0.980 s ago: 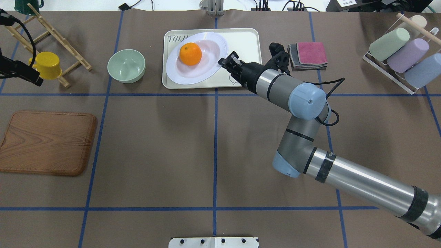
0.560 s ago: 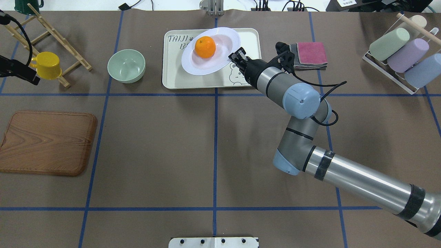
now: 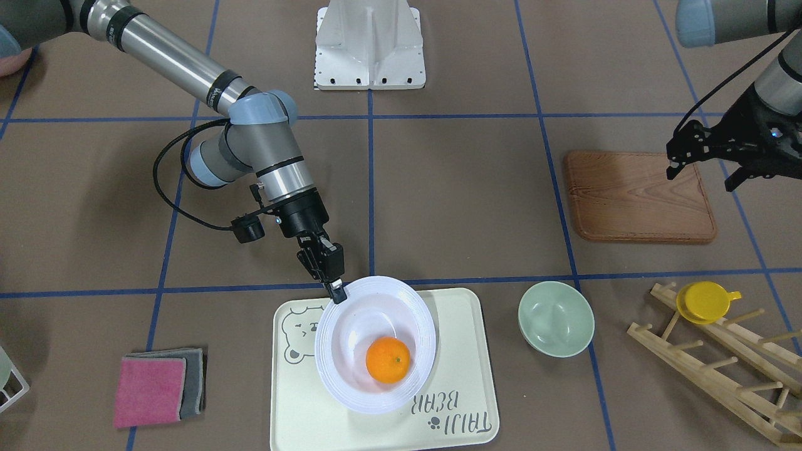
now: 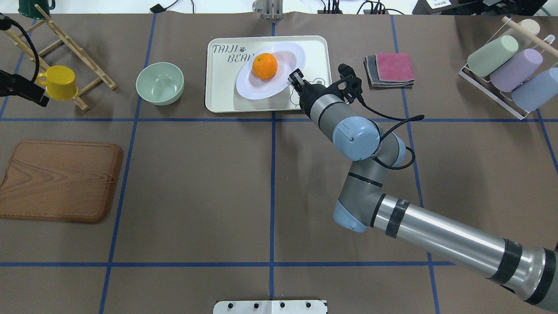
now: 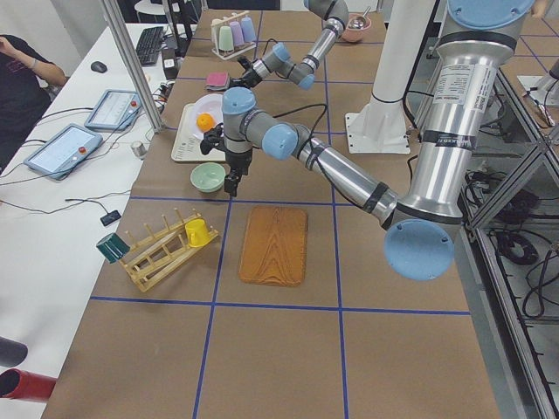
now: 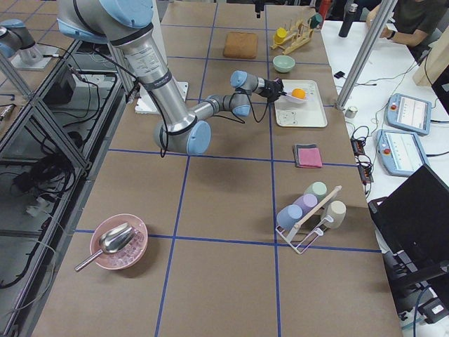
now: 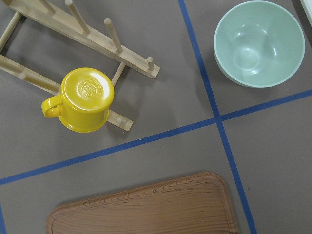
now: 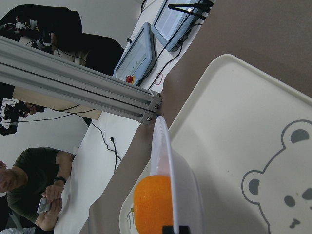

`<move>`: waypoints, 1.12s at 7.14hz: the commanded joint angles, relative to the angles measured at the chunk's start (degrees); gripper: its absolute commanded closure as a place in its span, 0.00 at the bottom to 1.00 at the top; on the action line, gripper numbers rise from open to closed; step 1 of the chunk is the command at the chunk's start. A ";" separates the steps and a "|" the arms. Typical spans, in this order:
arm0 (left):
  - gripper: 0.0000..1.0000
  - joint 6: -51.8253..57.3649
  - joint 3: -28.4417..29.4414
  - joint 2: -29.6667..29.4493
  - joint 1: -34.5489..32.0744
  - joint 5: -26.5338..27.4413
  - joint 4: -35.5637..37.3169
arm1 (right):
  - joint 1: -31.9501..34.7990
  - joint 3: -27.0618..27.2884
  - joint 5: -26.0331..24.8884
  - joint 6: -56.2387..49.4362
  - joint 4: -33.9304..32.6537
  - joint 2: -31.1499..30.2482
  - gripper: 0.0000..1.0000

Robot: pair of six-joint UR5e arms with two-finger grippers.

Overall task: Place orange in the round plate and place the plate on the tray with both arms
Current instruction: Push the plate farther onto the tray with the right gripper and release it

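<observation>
The orange lies in the white round plate, which hangs a little tilted over the cream tray and casts a shadow on it. My right gripper is shut on the plate's near-right rim. The front view shows the same grip on the plate, with the orange inside and the tray below. In the right wrist view the plate is edge-on in front of the orange. My left gripper hovers open and empty over the wooden board's end, far from the tray.
A pale green bowl stands left of the tray. A yellow cup sits on a wooden rack. The wooden board lies at front left. Folded cloths and a wire rack of cups are on the right.
My right gripper has carried the plate with the orange to the right over the tray and lower. The left gripper has drawn slightly further left.
</observation>
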 commanded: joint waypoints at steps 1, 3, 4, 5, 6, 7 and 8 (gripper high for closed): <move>0.03 0.01 -0.03 0.00 -0.15 -0.09 0.00 | -1.54 -0.06 -3.01 0.02 -4.17 0.73 0.88; 0.03 0.01 -0.03 0.00 -0.24 -0.09 0.00 | -0.94 0.64 -2.15 -1.55 -8.32 0.90 0.16; 0.03 0.01 -0.03 0.00 -0.58 -0.09 0.00 | 0.03 2.65 1.42 -5.21 -13.82 1.86 0.00; 0.03 0.01 -0.12 0.09 -0.59 -0.09 0.00 | 1.86 6.15 6.24 -6.64 -20.05 1.53 0.00; 0.03 0.01 -0.12 0.09 -0.67 -0.09 0.09 | 3.54 8.79 12.47 -12.14 -23.77 1.26 0.00; 0.03 0.01 -0.12 0.09 -0.85 -0.09 0.09 | 5.47 11.26 17.93 -18.80 -30.68 1.00 0.00; 0.03 0.01 -0.29 0.00 -1.20 -0.09 0.61 | 6.79 14.41 23.03 -27.14 -38.58 1.00 0.00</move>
